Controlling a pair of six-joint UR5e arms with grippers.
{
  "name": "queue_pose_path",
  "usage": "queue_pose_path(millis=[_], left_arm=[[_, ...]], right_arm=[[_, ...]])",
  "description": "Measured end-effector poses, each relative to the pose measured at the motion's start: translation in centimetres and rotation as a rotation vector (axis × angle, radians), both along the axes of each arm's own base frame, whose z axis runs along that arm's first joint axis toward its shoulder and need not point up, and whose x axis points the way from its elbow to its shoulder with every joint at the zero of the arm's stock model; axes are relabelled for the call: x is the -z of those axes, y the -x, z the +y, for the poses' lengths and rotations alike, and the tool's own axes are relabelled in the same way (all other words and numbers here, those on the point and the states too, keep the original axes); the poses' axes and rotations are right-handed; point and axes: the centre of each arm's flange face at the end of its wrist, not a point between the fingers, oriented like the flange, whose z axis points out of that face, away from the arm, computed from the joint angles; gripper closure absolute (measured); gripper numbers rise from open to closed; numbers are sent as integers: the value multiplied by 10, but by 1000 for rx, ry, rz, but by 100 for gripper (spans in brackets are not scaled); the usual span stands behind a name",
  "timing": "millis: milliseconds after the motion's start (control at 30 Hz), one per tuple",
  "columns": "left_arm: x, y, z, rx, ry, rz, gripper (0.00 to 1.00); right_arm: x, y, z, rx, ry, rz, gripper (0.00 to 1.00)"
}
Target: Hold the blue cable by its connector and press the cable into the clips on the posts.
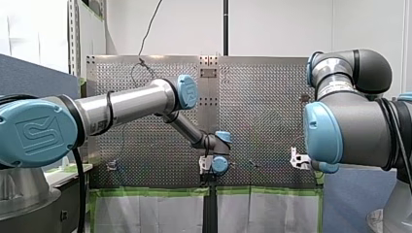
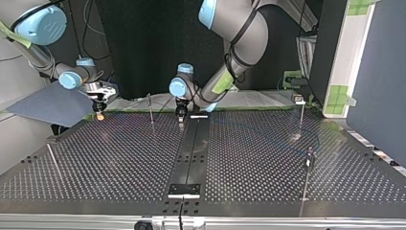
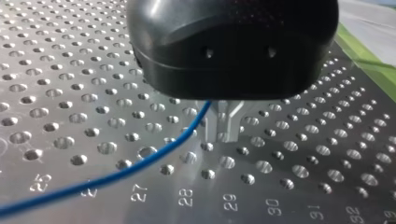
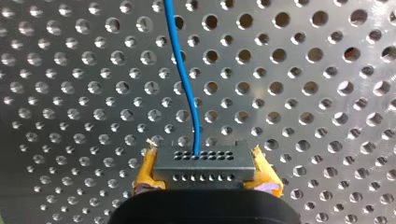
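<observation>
The blue cable (image 4: 184,70) rises out of the grey connector (image 4: 204,161), which my right pincer (image 4: 205,176) clamps between yellow pads (image 4: 148,170), at the upper left of the top view. The cable runs on beneath my left pincer (image 3: 223,125). Gripped there or not, I cannot tell. A hard pull might strain the wire at the connector, or snag it on a post (image 2: 150,108). The counter (image 2: 268,158) looks open through its middle — the posts stand nearer the edges.

probably a lab, perforated table (image 2: 119,158), blue partition (image 2: 378,86)
</observation>
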Motion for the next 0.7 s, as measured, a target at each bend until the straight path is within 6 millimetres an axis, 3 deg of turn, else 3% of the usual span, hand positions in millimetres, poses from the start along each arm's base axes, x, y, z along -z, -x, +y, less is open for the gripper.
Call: queue_pose_path(millis=[67,100,167,200,267,300,367,500,533,567,700], left_arm=[[0,0,0,-1,-1,1,76],[1,1,1,-1,-2,2,76],[3,2,1,0,-5,6,57],[5,4,2,2,-9,8,57],[8,7,2,6,-18,12,38],[11,10,2,12,-27,15,38],[14,14,1,26,-42,19,25],[18,22,-5,77,-87,31,22],[18,24,-6,89,-97,34,16],[19,25,-7,101,-105,38,0],[22,32,-10,151,-135,63,0]], right_arm=[[-2,0,-2,0,2,-2,100],[-2,0,-3,0,2,-1,100],[-2,1,-3,0,-1,0,100],[-2,0,-3,-1,-1,0,100],[-2,0,-3,-1,-3,1,100],[-2,0,-3,-1,-4,2,100],[-2,0,-3,-2,-5,2,100],[-2,0,-3,-3,-7,2,100],[-2,0,-3,-3,-7,2,100],[-2,0,-2,-3,-8,2,100],[-2,-1,-2,-5,-10,2,100]])
